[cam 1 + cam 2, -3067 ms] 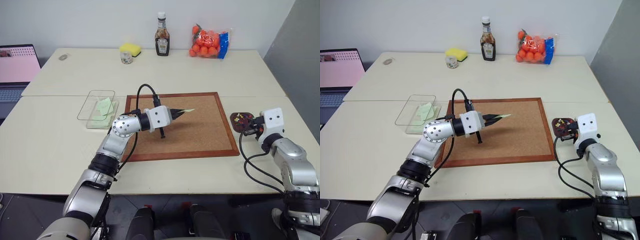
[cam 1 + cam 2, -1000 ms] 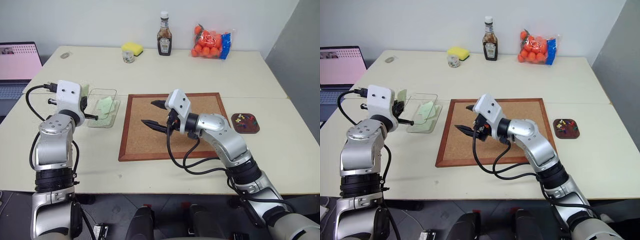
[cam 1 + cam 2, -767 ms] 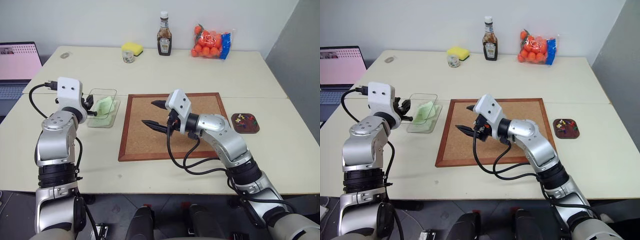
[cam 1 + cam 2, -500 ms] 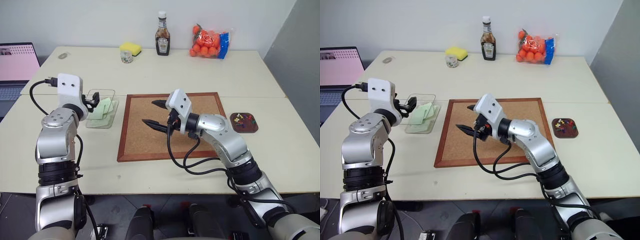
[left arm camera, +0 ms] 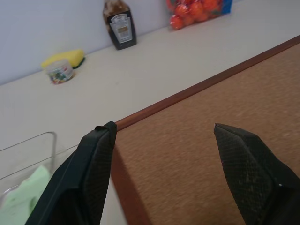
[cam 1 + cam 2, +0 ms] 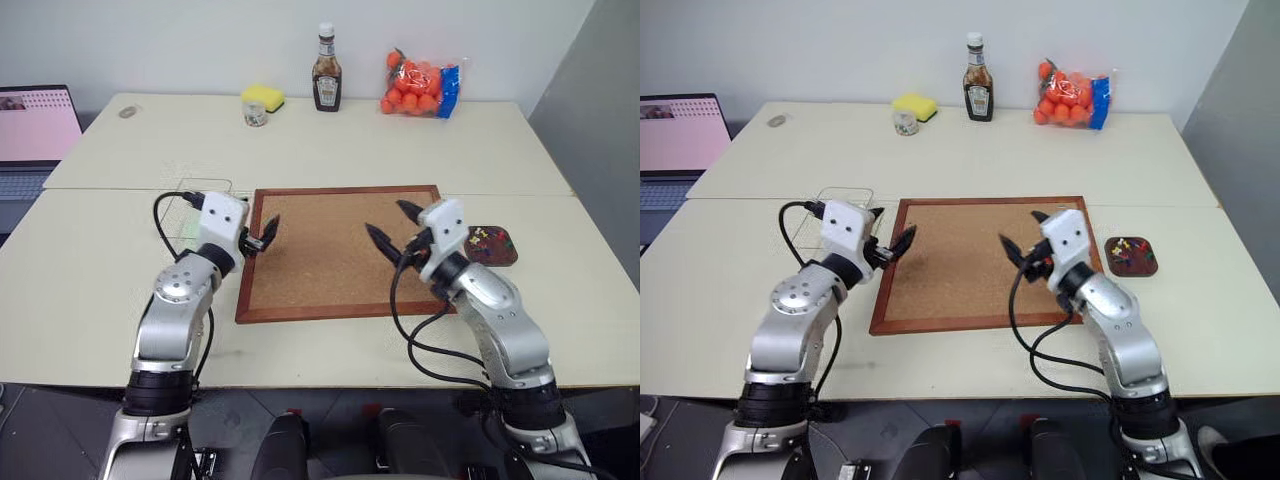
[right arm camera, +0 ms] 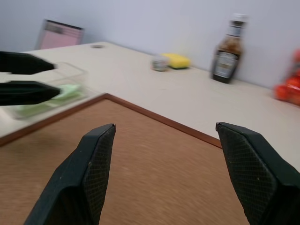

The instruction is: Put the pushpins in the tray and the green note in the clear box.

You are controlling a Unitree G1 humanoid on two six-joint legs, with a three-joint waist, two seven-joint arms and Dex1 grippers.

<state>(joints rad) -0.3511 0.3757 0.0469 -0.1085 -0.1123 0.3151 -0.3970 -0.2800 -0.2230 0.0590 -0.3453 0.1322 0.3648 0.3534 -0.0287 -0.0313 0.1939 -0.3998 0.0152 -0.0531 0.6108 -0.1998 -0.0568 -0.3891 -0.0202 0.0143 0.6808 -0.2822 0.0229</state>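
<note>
I am holding my left gripper (image 6: 262, 236) with its jaws spread wide and nothing between them, hovering over the left edge of the corkboard (image 6: 335, 250). My right gripper (image 6: 392, 232) is likewise standing wide open and empty, hanging over the board's right part and pointing toward the left one.

Just beside my left gripper, the clear box (image 5: 26, 150) is sitting on the table (image 6: 320, 150), and the green note (image 5: 21, 191) is lying inside it; from the wrist view I am seeing pale green paper there, though I cannot tell whether it is one slip or more. Near my right gripper, just off the board's right edge, the one tray (image 6: 1132, 255) is holding the pushpins (image 6: 1127, 248), a small cluster of coloured heads too tiny for me to be counting.

Farther back I am seeing one small glass jar (image 6: 254, 114) with coloured bits inside, one yellow sponge (image 6: 262, 97) touching it, one sauce bottle (image 6: 325, 83), and one bag of oranges (image 6: 418, 83). A laptop (image 6: 35, 135) is sitting at the far left.
</note>
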